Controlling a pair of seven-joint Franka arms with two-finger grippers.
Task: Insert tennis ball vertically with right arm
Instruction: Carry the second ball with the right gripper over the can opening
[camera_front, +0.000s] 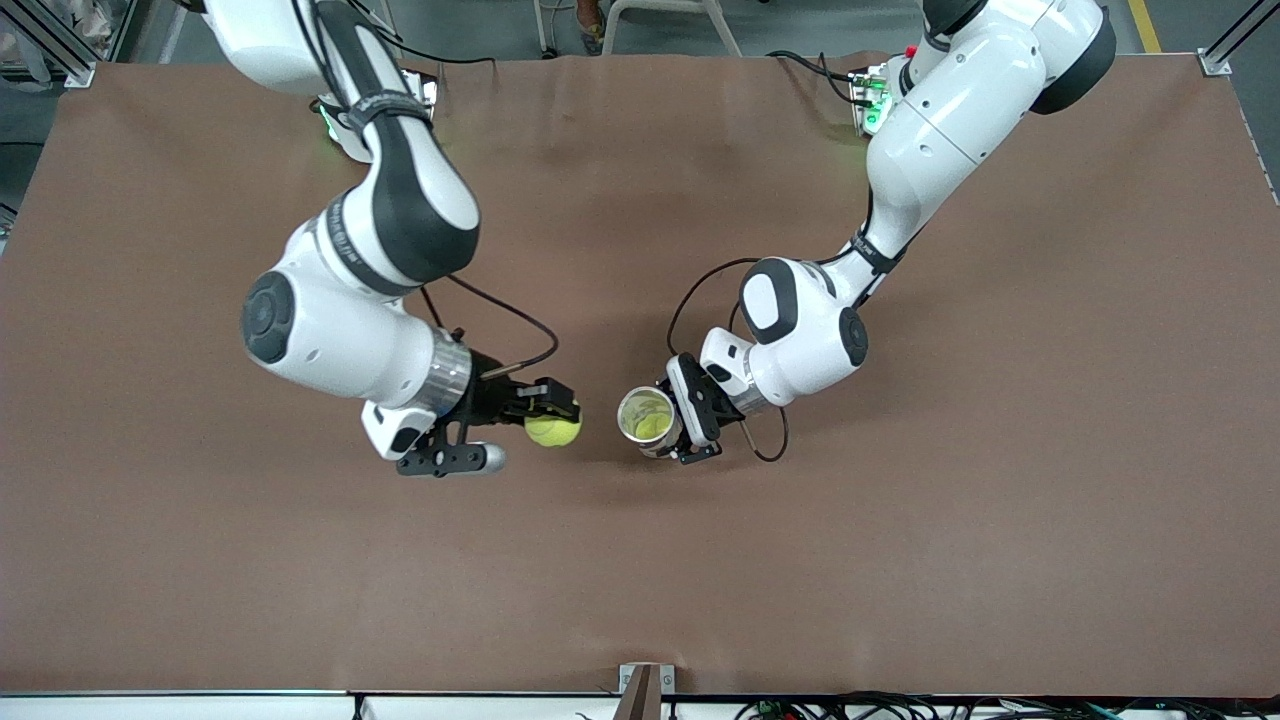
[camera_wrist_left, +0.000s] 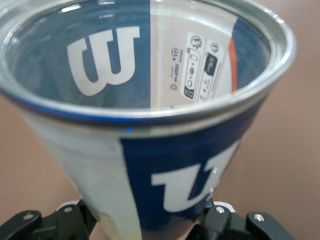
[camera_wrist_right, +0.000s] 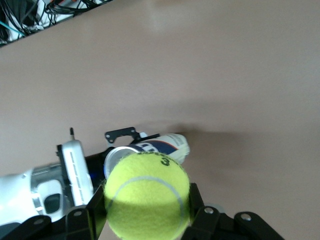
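Fuzzy, light ball (camera_front: 553, 430) is squeezed at its sides by the right end effector (camera_front: 556, 411); the left end effector (camera_front: 690, 425) grips the can (camera_front: 647, 418).

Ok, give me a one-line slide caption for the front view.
Right hand holds a tennis ball beside the open can gripped by the left hand.

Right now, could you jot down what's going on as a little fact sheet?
right gripper: shut on the tennis ball, above the table
left gripper: shut on the can, holding it upright
can: open mouth up, something yellow-green inside
ball versus can: beside it, not yet over the opening
step left: carry ball over the can and lower it in
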